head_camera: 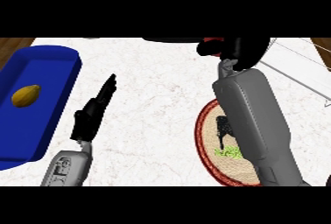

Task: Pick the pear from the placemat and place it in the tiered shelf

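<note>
White marbled tabletop (155, 87) carries the round red-rimmed placemat (208, 131); the right hand (241, 50), far right toward the wire tiered shelf (301, 65), fingers' state hidden, left hand (97, 109) resting straight-fingered.

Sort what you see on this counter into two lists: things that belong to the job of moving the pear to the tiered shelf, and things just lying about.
Belonging to the job:
- placemat, round, red-rimmed
- tiered shelf, only wire edges show
- right hand, curled near the top edge; pear partly visible

Lying about:
- blue tray
- yellow item in the tray
- left hand, resting
</note>
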